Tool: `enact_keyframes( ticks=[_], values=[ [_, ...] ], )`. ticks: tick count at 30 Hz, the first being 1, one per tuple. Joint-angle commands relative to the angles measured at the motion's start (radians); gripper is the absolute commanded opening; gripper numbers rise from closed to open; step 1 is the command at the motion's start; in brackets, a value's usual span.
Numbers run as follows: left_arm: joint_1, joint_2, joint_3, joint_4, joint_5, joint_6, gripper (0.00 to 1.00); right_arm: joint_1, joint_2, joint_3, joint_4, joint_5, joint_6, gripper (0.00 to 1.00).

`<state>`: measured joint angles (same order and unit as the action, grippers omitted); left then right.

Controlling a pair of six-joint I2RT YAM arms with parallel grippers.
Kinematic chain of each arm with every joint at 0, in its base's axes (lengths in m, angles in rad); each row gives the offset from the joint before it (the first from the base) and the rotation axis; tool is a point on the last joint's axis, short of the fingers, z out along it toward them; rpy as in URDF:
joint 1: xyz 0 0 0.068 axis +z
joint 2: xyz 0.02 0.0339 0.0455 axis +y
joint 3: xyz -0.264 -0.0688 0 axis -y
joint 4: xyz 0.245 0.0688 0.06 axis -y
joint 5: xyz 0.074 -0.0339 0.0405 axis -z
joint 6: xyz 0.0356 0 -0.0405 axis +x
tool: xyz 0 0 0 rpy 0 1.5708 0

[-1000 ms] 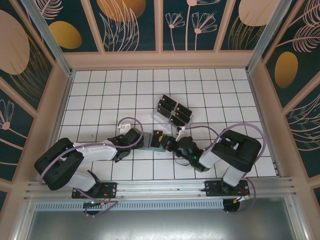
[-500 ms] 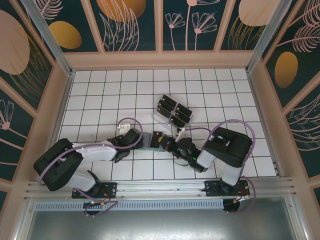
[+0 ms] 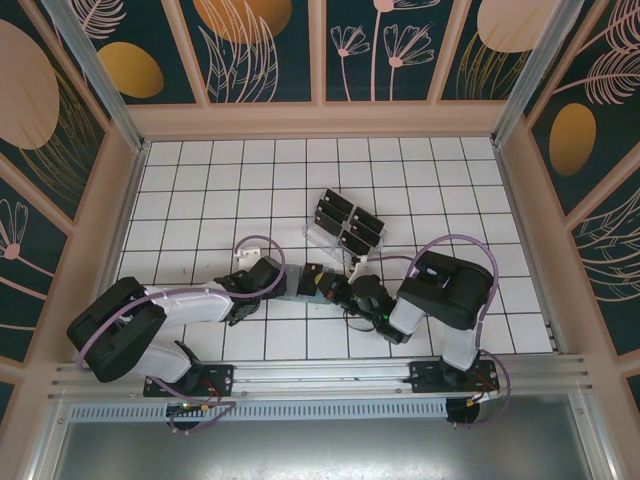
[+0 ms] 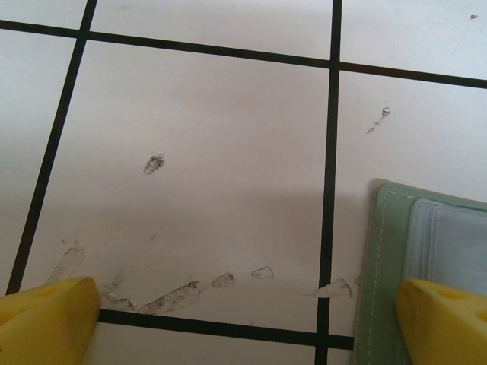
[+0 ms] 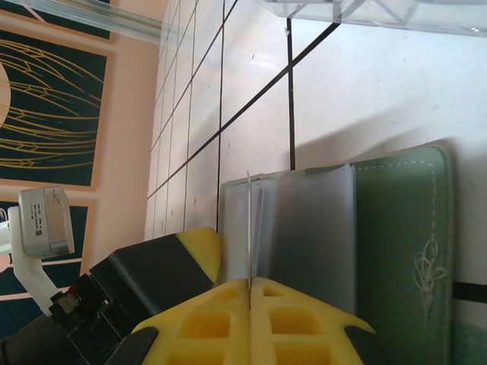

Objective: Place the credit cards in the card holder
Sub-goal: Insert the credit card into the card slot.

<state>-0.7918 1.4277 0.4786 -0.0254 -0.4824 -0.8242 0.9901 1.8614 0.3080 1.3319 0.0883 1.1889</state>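
The grey-green card holder [image 3: 300, 289] lies open on the tiles between the two grippers, its clear sleeves [image 5: 304, 228] facing up. My right gripper [image 5: 249, 285] is shut on a thin credit card [image 5: 249, 228] that I see edge-on, its far edge over the sleeves. From above, that card [image 3: 313, 277] is a dark rectangle just ahead of the right gripper [image 3: 331, 289]. My left gripper [image 4: 247, 308] is open and wide. One of its fingers [image 4: 445, 319] rests on the holder's edge [image 4: 388, 258], and the other sits on bare tile.
A clear rack [image 3: 345, 226] holding several more black cards stands a tile or two behind the holder; its base [image 5: 380, 11] shows in the right wrist view. Walls surround the white tiled floor [image 3: 200, 200].
The right arm's elbow has swung left and the held card has edged slightly left over the holder. The left arm has stayed put.
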Motion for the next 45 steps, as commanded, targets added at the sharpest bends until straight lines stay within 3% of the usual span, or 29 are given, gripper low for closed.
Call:
enact_keyframes(
  ticks=[1, 45],
  values=[
    [0.004, 0.007, -0.031, -0.057, 0.002, 0.003, 0.99, 0.009, 0.02, 0.014, 0.048, 0.021, 0.012, 0.0],
    [0.004, 0.002, -0.036, -0.051, 0.001, 0.005, 0.99, 0.039, 0.028, 0.022, -0.077, 0.039, 0.11, 0.0]
  ],
)
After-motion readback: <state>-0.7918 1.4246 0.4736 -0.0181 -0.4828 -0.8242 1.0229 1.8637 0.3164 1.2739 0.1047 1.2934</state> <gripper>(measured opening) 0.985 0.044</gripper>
